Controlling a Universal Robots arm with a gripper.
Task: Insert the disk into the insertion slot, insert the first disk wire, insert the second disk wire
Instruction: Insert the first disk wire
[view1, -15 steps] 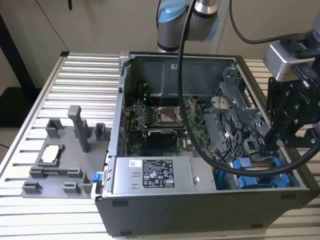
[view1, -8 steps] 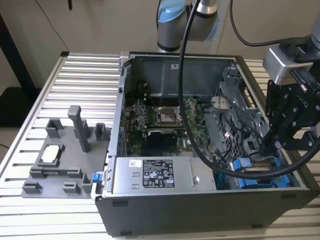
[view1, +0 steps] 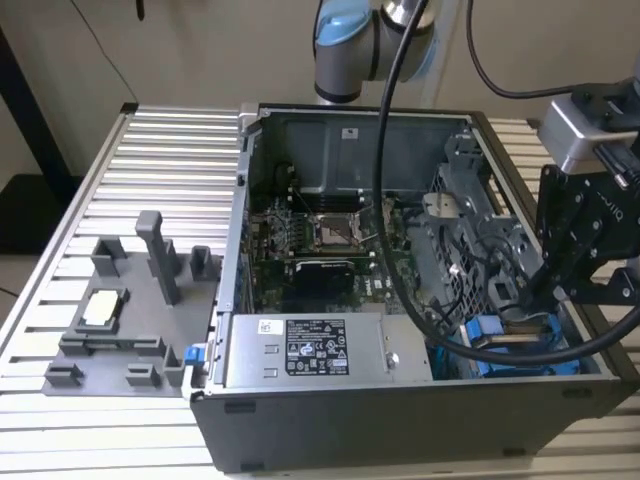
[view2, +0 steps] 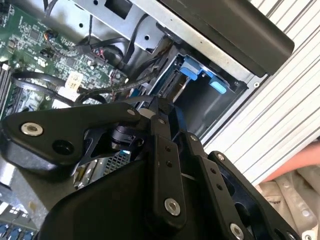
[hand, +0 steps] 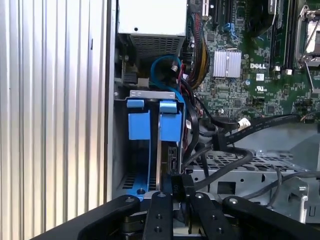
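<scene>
The open computer case (view1: 400, 425) lies on a slatted metal table (view1: 150, 150) and holds a green motherboard (view1: 320, 240) in its middle. A grey labelled power-supply box (view1: 310, 350) sits along its near wall. In the near corner on the exterior view's right is the insertion slot (view1: 520, 350), a grey bay with bright blue rails. In the first wrist view the disk (hand: 167, 150) stands on edge inside the insertion slot (hand: 139, 125), pushed in between the rails in its blue carrier frame (hand: 170, 122). The gripper (view1: 535, 295) reaches into that corner. In the first wrist view the gripper (hand: 178, 192) has its fingers drawn close together, pinching a small black connector (hand: 181, 184) at the disk's exposed end. A black cable (hand: 235, 155) curves away from it over the perforated cage (hand: 240, 167). In the second wrist view the gripper (view2: 167, 100) points into the bay. On the exterior view's left, outside the case, a grey fixture tray (view1: 140, 345) carries a pale block (view1: 103, 307) in one recess.
</scene>
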